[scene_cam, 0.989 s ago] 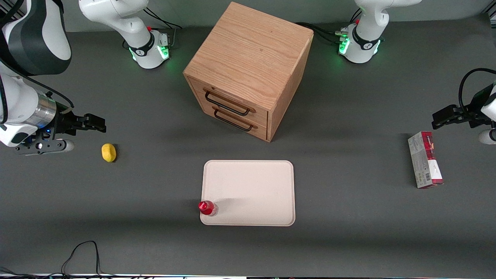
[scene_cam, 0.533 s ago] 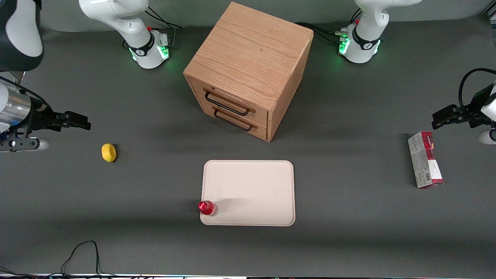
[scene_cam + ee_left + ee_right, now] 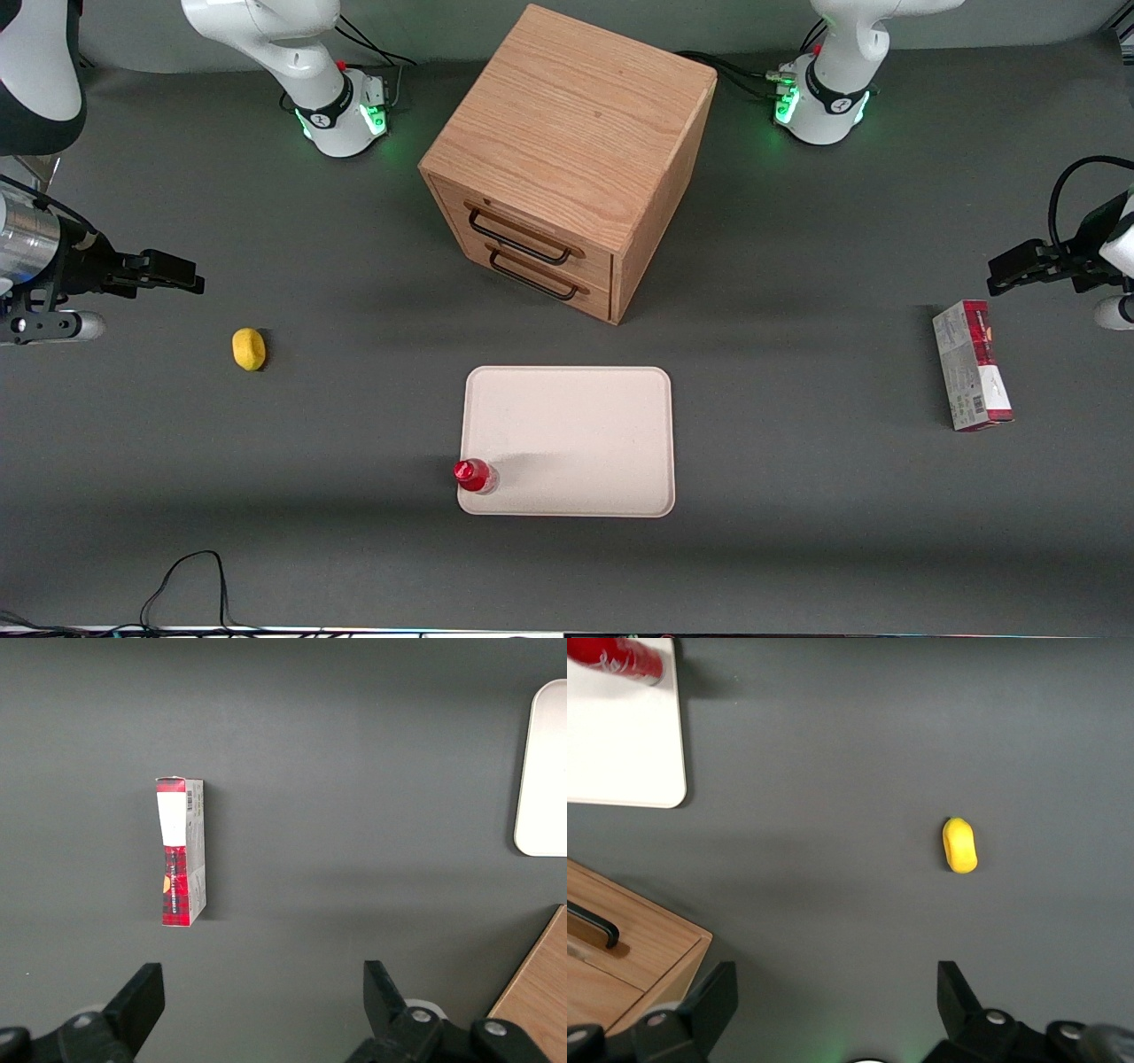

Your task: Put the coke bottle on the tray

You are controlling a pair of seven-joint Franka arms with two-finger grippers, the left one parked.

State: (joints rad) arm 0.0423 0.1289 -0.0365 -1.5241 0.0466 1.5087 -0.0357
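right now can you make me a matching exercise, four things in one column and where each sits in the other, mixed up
Things:
1. coke bottle
2. lemon
3. red-and-grey carton
4. hand

Places:
A. lying toward the parked arm's end of the table
B. open above the table, toward the working arm's end
C. upright on a corner of the tray
D. on the bare table, near the hand

Pairs: 1-C, 2-D, 3-A, 4-B
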